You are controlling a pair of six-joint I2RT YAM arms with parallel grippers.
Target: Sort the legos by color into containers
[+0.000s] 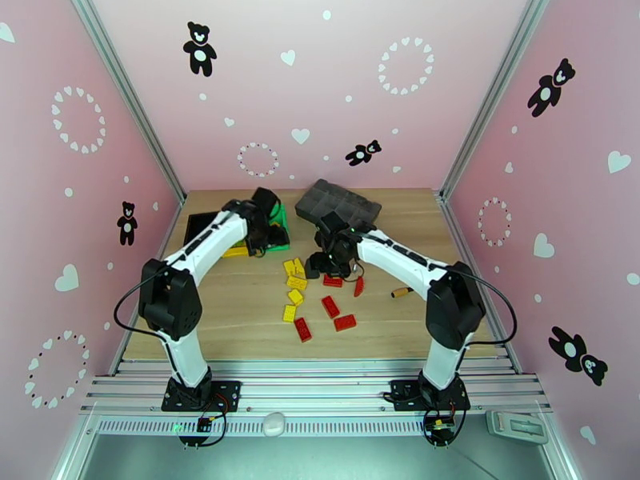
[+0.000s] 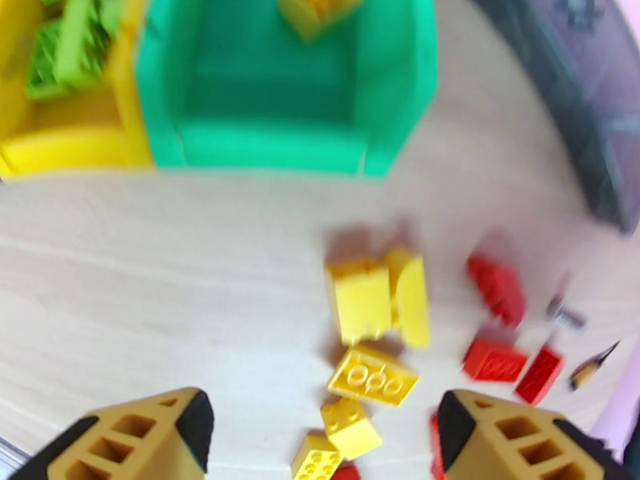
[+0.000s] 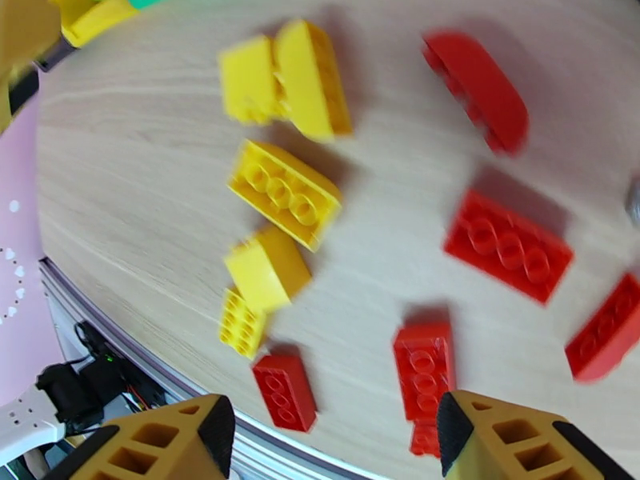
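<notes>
Yellow legos (image 1: 295,283) and red legos (image 1: 330,306) lie loose on the wooden table's middle. At the back left stand the black bin (image 1: 198,226), the yellow bin (image 1: 236,251) and the green bin (image 1: 279,214). In the left wrist view the yellow bin (image 2: 72,142) holds lime green legos (image 2: 68,42), and the green bin (image 2: 272,146) holds a yellow lego (image 2: 318,8). My left gripper (image 1: 258,238) (image 2: 324,418) hangs open by the bins, nothing between its fingers. My right gripper (image 1: 330,270) (image 3: 332,426) is open above the pile of yellow legos (image 3: 285,190) and red legos (image 3: 507,246).
A dark grey compartment tray (image 1: 338,203) sits behind the pile at the back centre. An orange-handled tool (image 1: 402,292) lies right of the red legos, and a small silver piece (image 2: 566,314) lies near it. Pink walls close in the table on three sides.
</notes>
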